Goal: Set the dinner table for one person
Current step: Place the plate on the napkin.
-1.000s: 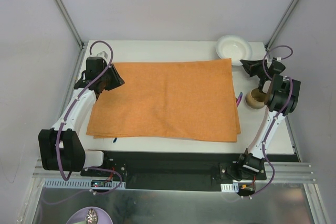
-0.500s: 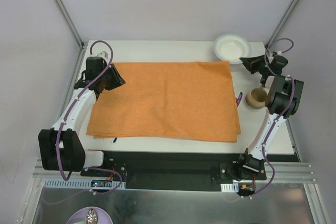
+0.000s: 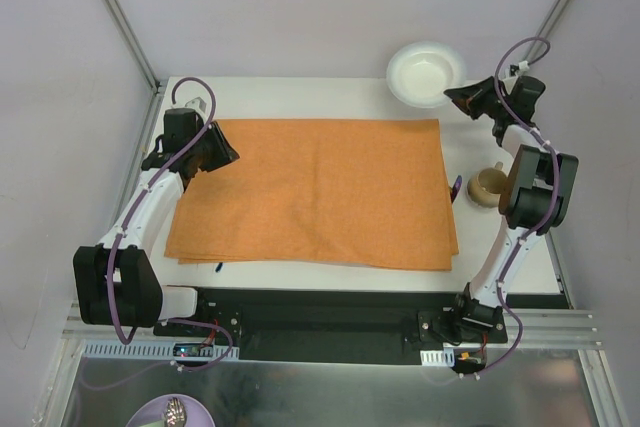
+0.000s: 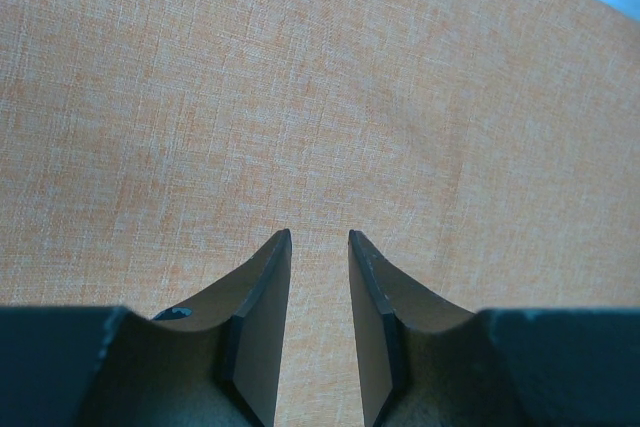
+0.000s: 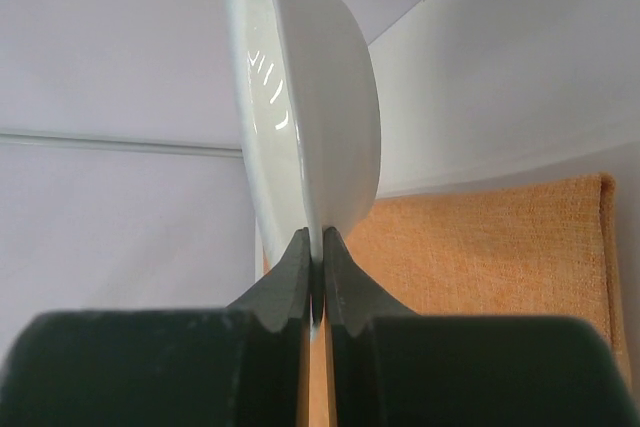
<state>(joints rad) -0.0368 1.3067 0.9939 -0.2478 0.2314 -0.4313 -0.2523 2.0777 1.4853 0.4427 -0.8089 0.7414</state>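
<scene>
The white desk [image 3: 300, 92] fills the work area in front of both arms, and an orange cloth [image 3: 315, 192] lies flat over most of it.

The right gripper [image 3: 455, 97] is clamped tight on the rim of a white bowl [image 3: 425, 72]. It holds the bowl at the desk's far right corner, beyond the cloth's far edge, and the bowl looks raised off the surface. The bowl is empty. In the right wrist view its rim is pinched between the fingertips [image 5: 318, 242].

A tan cup [image 3: 487, 185] stands on the bare desk just right of the cloth, beside the right arm. What it holds cannot be told.

The left gripper [image 3: 225, 154] hangs over the cloth's far left corner. Its jaws are partly open, with only cloth showing in the gap and nothing held.
</scene>
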